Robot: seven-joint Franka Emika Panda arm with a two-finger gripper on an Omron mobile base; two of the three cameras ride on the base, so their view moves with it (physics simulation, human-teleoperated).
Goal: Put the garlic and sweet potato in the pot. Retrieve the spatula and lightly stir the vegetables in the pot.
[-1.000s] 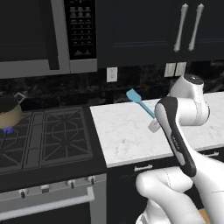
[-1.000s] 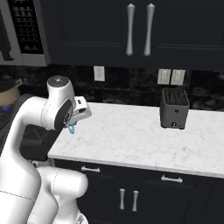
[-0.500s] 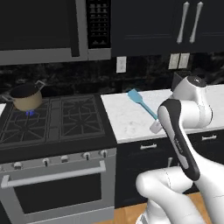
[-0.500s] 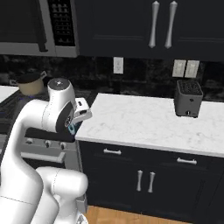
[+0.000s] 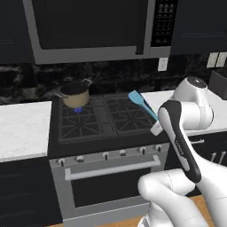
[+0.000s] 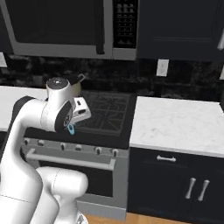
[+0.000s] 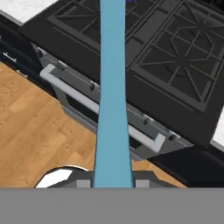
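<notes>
My gripper (image 5: 156,127) is shut on the handle of the light blue spatula (image 5: 142,103). The spatula is held in the air over the stove's front right corner, blade up and tilted toward the back. In the hand view its handle (image 7: 113,87) runs straight up from my gripper (image 7: 113,183). The tan-gold pot (image 5: 75,94) stands on the back left burner, far left of the gripper. In the right base view the pot (image 6: 78,86) peeks out behind my arm, and the gripper (image 6: 78,113) shows the handle's tip below it. The garlic and sweet potato are out of view.
The black stove (image 5: 106,119) has an oven door handle (image 5: 113,167) along its front. A microwave (image 5: 91,26) hangs above it. White counters (image 5: 22,128) (image 6: 175,124) flank the stove. A dark toaster (image 5: 219,82) stands at the far right.
The whole picture has shifted because the base drove left along the counter, bringing the stove and pot into view. The arm keeps the same pose with the spatula in its grip.
</notes>
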